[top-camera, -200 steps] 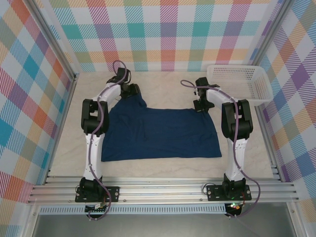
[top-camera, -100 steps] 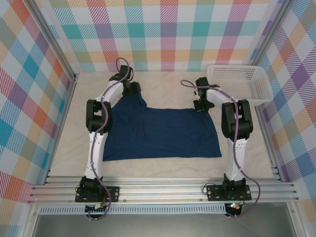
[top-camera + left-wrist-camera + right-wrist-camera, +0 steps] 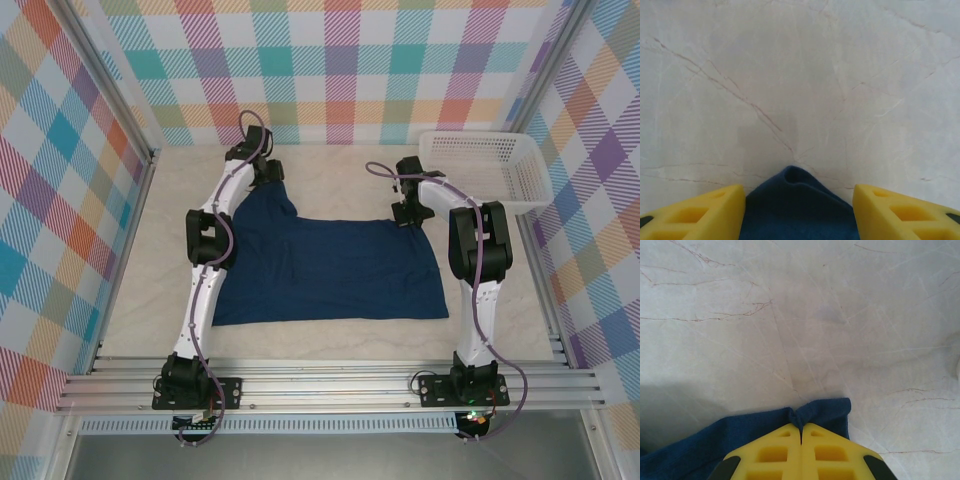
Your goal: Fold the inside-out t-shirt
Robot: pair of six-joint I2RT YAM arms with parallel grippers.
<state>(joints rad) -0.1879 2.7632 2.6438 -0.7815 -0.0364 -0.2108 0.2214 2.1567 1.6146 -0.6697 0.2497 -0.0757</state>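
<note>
The left gripper [image 3: 263, 172] has slid farther back, tugging the dark blue cloth t-shirt [image 3: 330, 265], which lies flat on the pale stone table [image 3: 330, 165]. Cloth sits between its spread fingers [image 3: 695, 215], but I cannot tell if they squeeze it. The right gripper [image 3: 801, 432] pinches the far right corner tight, so folding can start.

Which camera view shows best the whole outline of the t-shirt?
Top external: the t-shirt lies spread on the table, its outline nearly complete. Left wrist shows a cloth tip inside the left gripper; right wrist, one corner pinched in the shut right gripper.
</note>
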